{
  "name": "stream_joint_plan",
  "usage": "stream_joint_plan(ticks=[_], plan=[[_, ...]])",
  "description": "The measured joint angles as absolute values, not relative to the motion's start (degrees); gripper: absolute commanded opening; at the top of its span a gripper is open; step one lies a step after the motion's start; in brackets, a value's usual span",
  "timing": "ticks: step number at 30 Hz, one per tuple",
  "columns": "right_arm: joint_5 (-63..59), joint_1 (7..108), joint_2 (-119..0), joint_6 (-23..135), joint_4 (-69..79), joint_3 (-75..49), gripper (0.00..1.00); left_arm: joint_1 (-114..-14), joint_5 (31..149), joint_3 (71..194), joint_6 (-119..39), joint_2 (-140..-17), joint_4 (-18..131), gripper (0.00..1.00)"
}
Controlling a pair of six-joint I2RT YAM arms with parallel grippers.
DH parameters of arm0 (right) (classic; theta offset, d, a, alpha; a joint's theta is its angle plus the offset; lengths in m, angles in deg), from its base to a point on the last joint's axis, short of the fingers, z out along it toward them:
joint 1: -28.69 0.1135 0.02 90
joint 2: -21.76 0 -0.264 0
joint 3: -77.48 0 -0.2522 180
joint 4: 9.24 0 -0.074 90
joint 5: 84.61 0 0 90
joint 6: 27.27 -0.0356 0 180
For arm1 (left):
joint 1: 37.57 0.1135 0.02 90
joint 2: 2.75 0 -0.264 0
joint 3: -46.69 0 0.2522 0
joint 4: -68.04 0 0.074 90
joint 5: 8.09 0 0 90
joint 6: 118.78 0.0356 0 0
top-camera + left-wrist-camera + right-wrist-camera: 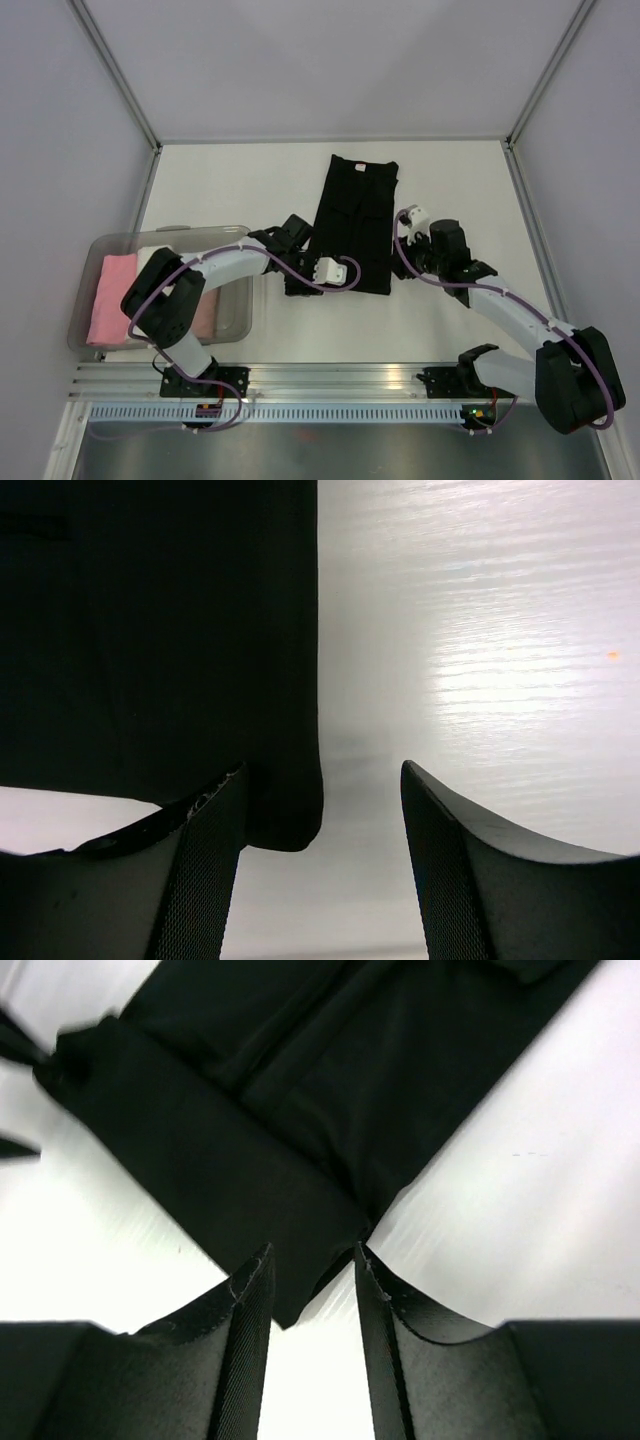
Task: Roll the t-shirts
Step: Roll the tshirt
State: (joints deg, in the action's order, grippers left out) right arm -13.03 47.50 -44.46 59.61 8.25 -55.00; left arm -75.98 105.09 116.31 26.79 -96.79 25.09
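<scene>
A black t-shirt point(355, 215) lies flat in a long folded strip in the middle of the table. Its near end is turned over into a thick band point(200, 1170). My left gripper point(298, 285) is open at the band's near left corner; that corner point(290, 820) lies by the left finger, reaching in between the tips point(322, 770). My right gripper point(395, 262) is open, its jaws narrowly apart, and the band's near right corner lies below, beyond the fingertips point(313, 1252). Pink point(112, 300), white point(150, 258) and pale peach point(212, 310) shirts lie in the tub.
A clear plastic tub point(80, 320) stands at the near left beside the left arm. White walls with metal posts close the table at the back and sides. A metal rail point(340, 378) runs along the near edge.
</scene>
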Motion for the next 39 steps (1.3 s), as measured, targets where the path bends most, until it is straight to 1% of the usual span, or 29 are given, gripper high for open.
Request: stream_joint_plan(ticks=[7,8,10,13,15,21,25,28,29,31,32,33,34,36,37,39], plan=[[-15.1,55.2,-39.3,73.3,7.0,-60.4,0.50,-77.1,100.4,114.2,30.7,-97.0,33.2,0.66],[-15.4,55.4,-38.8,76.3,7.1,-60.6,0.53,-77.1,100.2,114.0,30.9,-97.0,33.9,0.66],[-15.8,56.0,-38.2,81.8,7.5,-61.0,0.55,-77.1,99.8,113.2,30.9,-97.0,34.9,0.66],[-15.7,57.8,-39.0,88.7,9.0,-61.3,0.56,-77.2,99.8,111.4,31.3,-96.4,35.0,0.66],[-15.0,60.0,-41.4,92.6,10.2,-61.3,0.60,-77.2,99.9,110.2,31.9,-95.1,34.9,0.68],[-10.1,65.9,-50.0,99.1,11.7,-61.2,0.59,-77.2,99.3,109.2,32.8,-93.6,34.8,0.69],[-7.1,66.3,-51.3,100.2,11.0,-60.3,0.54,-76.9,98.1,109.7,33.0,-94.8,35.2,0.68],[-5.4,66.3,-52.3,100.3,10.4,-60.1,0.50,-76.5,97.8,110.5,33.3,-95.7,35.6,0.66],[-4.7,66.3,-52.6,100.3,10.1,-59.9,0.48,-76.5,97.7,110.9,33.3,-96.1,35.8,0.60],[-3.7,66.3,-53.1,100.1,9.4,-59.8,0.36,-76.5,97.3,111.5,33.3,-97.0,36.2,0.49],[-3.4,66.3,-53.4,100.0,8.9,-59.8,0.30,-76.5,97.2,111.7,33.3,-97.2,36.6,0.38],[-3.1,66.3,-53.9,99.9,8.5,-59.8,0.25,-76.4,97.2,111.7,33.3,-97.5,36.6,0.33],[-2.8,66.4,-54.2,99.7,8.1,-59.7,0.16,-76.4,97.1,111.7,33.5,-97.6,36.6,0.23],[-2.4,66.3,-55.1,99.5,7.9,-59.3,0.08,-76.3,97.2,111.7,33.6,-97.8,36.6,0.12],[-2.3,66.3,-55.6,99.5,8.0,-58.9,0.03,-76.3,97.2,111.7,33.6,-97.8,36.4,0.03],[-2.5,66.3,-55.9,99.5,8.9,-58.0,0.00,-76.2,97.4,112.0,33.7,-97.8,35.3,0.02]])
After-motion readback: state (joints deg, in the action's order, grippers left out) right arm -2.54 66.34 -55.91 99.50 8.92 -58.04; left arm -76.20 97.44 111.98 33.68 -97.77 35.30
